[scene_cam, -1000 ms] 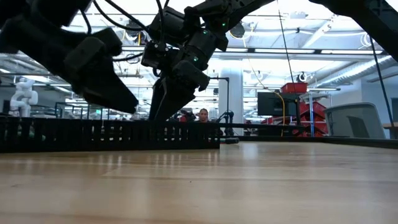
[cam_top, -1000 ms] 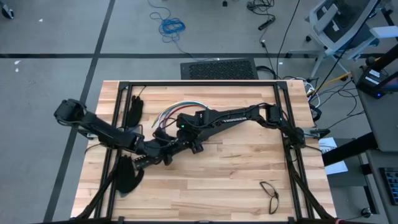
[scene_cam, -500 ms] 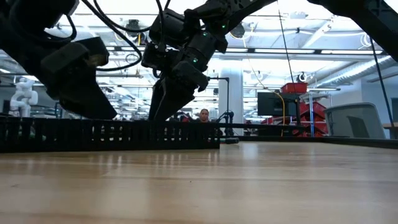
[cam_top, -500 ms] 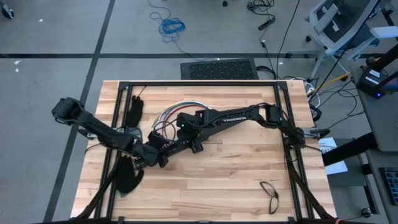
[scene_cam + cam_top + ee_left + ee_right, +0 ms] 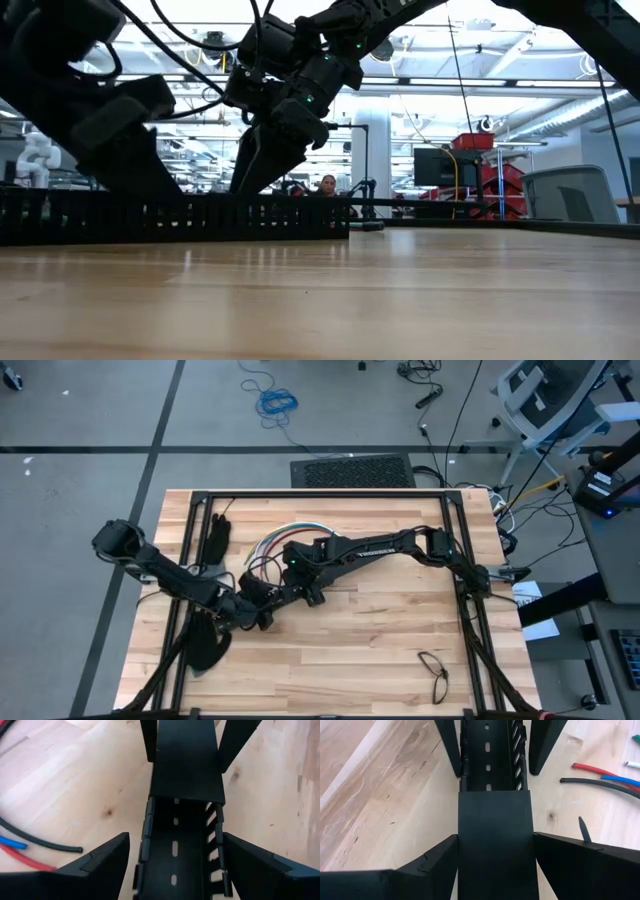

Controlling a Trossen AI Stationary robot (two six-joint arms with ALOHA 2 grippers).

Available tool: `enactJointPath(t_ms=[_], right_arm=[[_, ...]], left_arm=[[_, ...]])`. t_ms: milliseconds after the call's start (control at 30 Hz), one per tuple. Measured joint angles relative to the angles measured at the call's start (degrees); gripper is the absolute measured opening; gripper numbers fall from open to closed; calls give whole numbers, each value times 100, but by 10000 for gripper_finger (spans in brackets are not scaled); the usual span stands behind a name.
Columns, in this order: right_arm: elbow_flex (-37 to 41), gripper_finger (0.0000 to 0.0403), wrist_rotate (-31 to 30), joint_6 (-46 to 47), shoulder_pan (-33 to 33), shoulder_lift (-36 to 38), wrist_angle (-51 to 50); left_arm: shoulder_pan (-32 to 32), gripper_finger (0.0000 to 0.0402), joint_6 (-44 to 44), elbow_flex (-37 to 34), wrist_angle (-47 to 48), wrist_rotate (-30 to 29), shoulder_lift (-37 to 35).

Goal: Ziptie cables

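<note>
A long black slotted bar lies on the wooden table and runs between my two grippers, which face each other. A flat black cover closes part of it. My right gripper is shut on that covered part. My left gripper is open and straddles the open slotted part; bare wood shows between one finger and the bar. The cables lie in a loose loop on the table behind the arms, and their ends lie beside the bar. A thin dark pointed strip, perhaps a ziptie, lies by my right finger. My right gripper pinches the bar's covered part by its two long sides between both fingers. The fingers slant down from the table's right side, one on each side of the bar. The bar lies level on the table under the fingers.
Black gloves lie at the left, one at the back and one at the front. Black frame rails run around the table's back and sides. A thin dark loop lies at the front right. Bare wood lies in front of the arms.
My left gripper has moved toward the table's left edge and a little down along the bar, turning at the wrist. Its finger gap is unchanged.
</note>
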State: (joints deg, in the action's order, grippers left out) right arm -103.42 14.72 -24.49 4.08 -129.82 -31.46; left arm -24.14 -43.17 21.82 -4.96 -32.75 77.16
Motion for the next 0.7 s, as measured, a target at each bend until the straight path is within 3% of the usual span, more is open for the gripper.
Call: enactJointPath(t_ms=[267,700], right_arm=[[0,238,28,-20,0,0,11],[0,238,13,4,-99,0,181]], left_arm=[[4,301,47,-2,-1010,-188,782],[1,301,18,-2,-1083,-250,909]])
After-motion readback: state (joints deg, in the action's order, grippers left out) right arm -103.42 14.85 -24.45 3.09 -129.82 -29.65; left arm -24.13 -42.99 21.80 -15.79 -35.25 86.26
